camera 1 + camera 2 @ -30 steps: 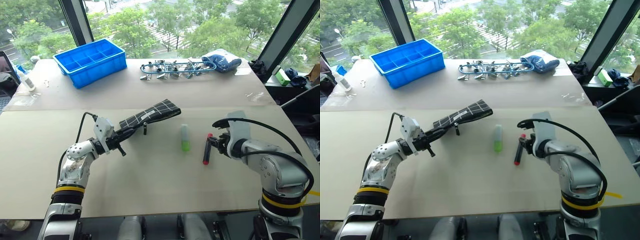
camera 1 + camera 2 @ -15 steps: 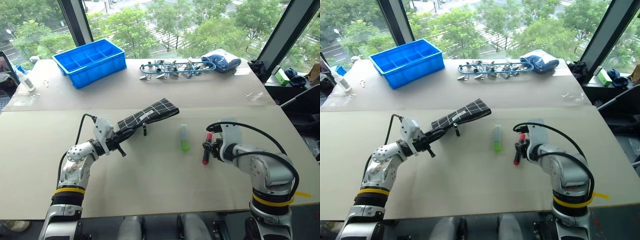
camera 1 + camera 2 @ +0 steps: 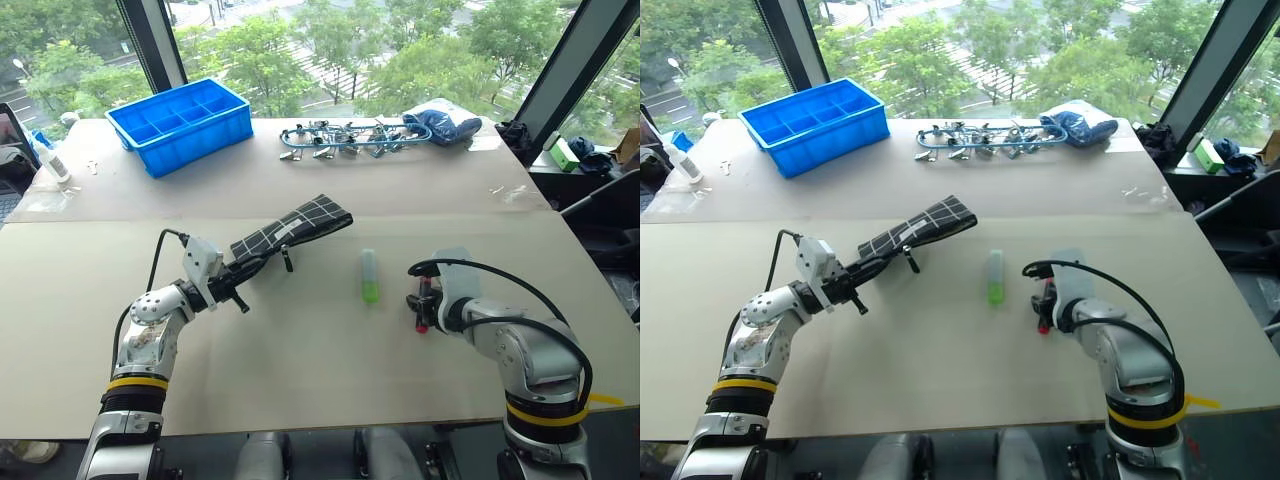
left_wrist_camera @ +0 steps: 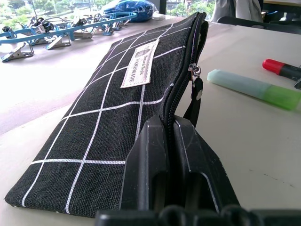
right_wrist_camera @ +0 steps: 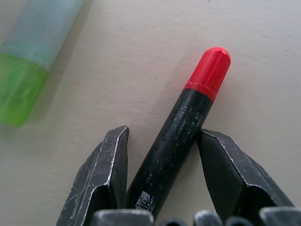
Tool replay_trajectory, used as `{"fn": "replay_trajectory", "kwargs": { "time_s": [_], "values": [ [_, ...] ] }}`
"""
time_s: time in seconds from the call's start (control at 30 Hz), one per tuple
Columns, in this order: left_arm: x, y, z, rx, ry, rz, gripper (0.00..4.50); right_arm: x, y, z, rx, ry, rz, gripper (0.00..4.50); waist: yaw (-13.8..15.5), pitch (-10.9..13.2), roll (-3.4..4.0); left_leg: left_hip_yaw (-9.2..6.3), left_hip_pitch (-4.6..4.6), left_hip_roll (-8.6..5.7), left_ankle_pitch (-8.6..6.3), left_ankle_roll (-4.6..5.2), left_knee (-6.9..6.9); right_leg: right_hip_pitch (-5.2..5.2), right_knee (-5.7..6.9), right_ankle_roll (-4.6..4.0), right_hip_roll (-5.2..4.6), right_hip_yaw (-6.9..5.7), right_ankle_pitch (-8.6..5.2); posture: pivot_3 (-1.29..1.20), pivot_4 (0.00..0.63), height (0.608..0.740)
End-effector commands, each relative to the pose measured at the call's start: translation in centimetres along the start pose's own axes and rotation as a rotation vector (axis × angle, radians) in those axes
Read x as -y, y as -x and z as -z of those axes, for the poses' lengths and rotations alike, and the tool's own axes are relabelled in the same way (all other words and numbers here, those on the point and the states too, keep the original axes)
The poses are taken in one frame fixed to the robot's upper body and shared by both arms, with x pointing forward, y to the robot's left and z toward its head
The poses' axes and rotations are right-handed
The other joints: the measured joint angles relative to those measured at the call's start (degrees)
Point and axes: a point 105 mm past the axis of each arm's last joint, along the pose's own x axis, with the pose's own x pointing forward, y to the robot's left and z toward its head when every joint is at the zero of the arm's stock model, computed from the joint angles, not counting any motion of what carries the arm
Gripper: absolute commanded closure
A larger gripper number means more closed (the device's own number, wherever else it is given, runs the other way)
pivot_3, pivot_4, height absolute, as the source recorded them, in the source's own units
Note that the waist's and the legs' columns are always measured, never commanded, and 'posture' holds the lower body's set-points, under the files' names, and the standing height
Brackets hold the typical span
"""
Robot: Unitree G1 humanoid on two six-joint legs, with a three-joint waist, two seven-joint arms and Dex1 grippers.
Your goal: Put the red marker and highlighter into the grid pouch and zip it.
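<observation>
Straddling the red marker [image 5: 188,123], the right pincer [image 5: 164,155] is standing open, one finger touching the barrel and the other apart from it; the marker is lying on the bench [image 3: 320,370]. Beside that pincer, the highlighter [image 3: 370,276] is lying. The left pincer [image 4: 165,146] is clamping shut on the grid pouch [image 4: 117,108] at its zipper edge.

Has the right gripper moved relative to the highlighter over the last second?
Yes. The right gripper has come down nearer the table, beside the highlighter, its fingers straddling the red marker.
</observation>
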Motion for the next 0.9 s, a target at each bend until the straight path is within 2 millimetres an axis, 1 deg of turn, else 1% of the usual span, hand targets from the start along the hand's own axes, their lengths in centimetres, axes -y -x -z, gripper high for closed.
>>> {"fn": "replay_trajectory", "kwargs": {
  "time_s": [0.03, 0.1, 0.13, 0.27, 0.33, 0.37, 0.4, 0.47, 0.5, 0.53, 0.57, 0.63, 0.73, 0.8, 0.9],
  "values": [
    [-0.5, 0.1, -1.7, 0.044, -0.052, -0.012, 4.5, -0.3, 0.0, 0.6, -0.015, 0.012, -0.018, 3.02, 0.02, 0.0, -0.01, 0.0, 0.0, 0.0, 0.0, 0.0, 0.0, 0.01, 0.0, 0.0, 0.0, 0.0, 0.0, 0.0, 0.15, 0.74],
    [-0.6, 0.2, -1.7, 0.044, -0.054, -0.012, 4.5, 0.1, 0.0, 0.2, 0.0, 0.014, -0.008, 3.72, 0.04, -0.01, -0.02, -0.02, 0.0, 0.0, 0.0, 0.0, 0.0, 0.02, -0.01, 0.0, -0.01, -0.01, 0.0, 0.0, 0.15, 0.74],
    [-0.6, 0.2, -1.7, 0.045, -0.055, -0.013, 4.5, 0.2, 0.1, 0.0, 0.008, 0.011, -0.007, 3.99, 0.05, -0.01, -0.02, -0.02, 0.0, 0.0, 0.0, 0.0, 0.0, 0.02, -0.01, 0.0, -0.01, -0.01, 0.0, 0.0, 0.15, 0.74],
    [-0.7, 0.2, -1.8, 0.046, -0.058, -0.013, 4.5, 1.0, -0.1, -0.4, 0.017, 0.039, 0.008, 4.01, 0.04, -0.01, -0.03, -0.02, 0.01, 0.0, 0.0, 0.0, 0.0, 0.02, -0.01, 0.0, -0.01, -0.01, 0.0, 0.0, 0.15, 0.74],
    [-0.7, 0.2, -1.8, 0.046, -0.058, -0.012, 4.5, 1.5, -0.2, -0.7, 0.027, 0.094, 0.022, 4.01, 0.09, -0.01, -0.03, -0.02, 0.02, -0.01, 0.0, 0.0, 0.01, 0.04, -0.02, 0.0, -0.01, -0.01, 0.0, 0.0, 0.15, 0.74],
    [-0.6, 0.2, -1.8, 0.046, -0.057, -0.011, 4.5, 1.8, -0.2, -1.2, 0.054, 0.141, 0.032, 4.01, 0.1, -0.01, -0.03, -0.01, 0.02, -0.01, 0.0, 0.01, 0.01, 0.06, -0.04, 0.0, -0.02, -0.01, 0.0, 0.0, 0.15, 0.74],
    [-0.6, 0.2, -1.8, 0.044, -0.056, -0.007, 4.5, 1.8, 0.3, -3.1, 0.148, 0.263, 0.032, 4.01, 0.1, -0.01, -0.03, -0.01, 0.02, -0.02, -0.01, 0.01, 0.01, 0.07, -0.04, 0.01, -0.02, -0.02, 0.0, 0.0, 0.15, 0.74],
    [-0.5, 0.1, -1.8, 0.042, -0.053, 0.0, 4.5, 1.0, 1.1, -5.7, 0.283, 0.45, 0.003, 4.01, 0.06, 0.01, -0.01, 0.0, 0.0, -0.04, -0.01, 0.02, 0.01, 0.02, -0.06, 0.02, -0.04, 0.01, 0.0, 0.0, 0.15, 0.74],
    [-0.5, 0.0, -1.8, 0.039, -0.052, 0.003, 4.5, 0.3, 1.7, -6.8, 0.349, 0.55, -0.017, 4.01, -0.01, 0.01, -0.01, 0.0, -0.02, -0.04, -0.02, 0.03, 0.0, 0.0, -0.07, 0.03, -0.03, 0.03, -0.01, 0.0, 0.15, 0.74],
    [-0.5, 0.0, -1.7, 0.038, -0.051, 0.006, 4.5, -0.2, 2.0, -7.5, 0.388, 0.624, -0.033, 4.01, -0.1, 0.01, -0.01, -0.01, -0.01, -0.04, -0.03, 0.05, -0.01, -0.02, -0.08, 0.04, -0.02, 0.06, -0.01, 0.0, 0.15, 0.74],
    [-0.4, 0.0, -1.7, 0.036, -0.049, 0.009, 4.5, -1.0, 2.6, -8.7, 0.467, 0.792, -0.032, 4.01, -0.3, 0.01, -0.02, -0.02, 0.0, -0.04, -0.03, 0.05, -0.03, -0.04, -0.07, 0.04, -0.01, 0.07, -0.01, 0.0, 0.15, 0.74],
    [-0.4, -0.1, -1.7, 0.034, -0.046, 0.015, 4.5, -2.4, 3.1, -9.6, 0.554, 1.029, -0.043, 4.01, -0.42, 0.01, -0.02, -0.03, 0.04, -0.01, -0.03, 0.05, -0.06, -0.04, -0.1, 0.04, 0.07, 0.11, -0.01, 0.0, 0.15, 0.74],
    [-0.1, -0.3, -1.6, 0.033, -0.041, 0.034, 4.5, -4.3, 3.2, -10.3, 0.644, 1.286, -0.07, 4.01, -0.33, 0.01, -0.03, 0.03, 0.04, 0.0, -0.02, 0.04, -0.08, -0.01, -0.18, 0.04, 0.09, 0.09, -0.01, 0.0, 0.15, 0.74],
    [0.2, -0.4, -1.7, 0.032, -0.039, 0.046, 4.5, -5.2, 2.9, -10.5, 0.685, 1.399, -0.079, 4.01, -0.23, 0.02, -0.03, 0.1, 0.03, 0.0, -0.02, 0.03, -0.04, 0.01, -0.21, 0.06, 0.06, 0.09, 0.0, 0.0, 0.15, 0.74],
    [0.5, -0.6, -1.8, 0.033, -0.032, 0.064, 4.5, -6.3, 2.4, -10.6, 0.727, 1.507, -0.096, 4.01, -0.04, 0.02, -0.04, 0.17, -0.02, 0.0, -0.02, 0.03, -0.02, 0.03, -0.34, 0.14, 0.03, 0.09, 0.05, 0.0, 0.15, 0.74]
  ]
}}
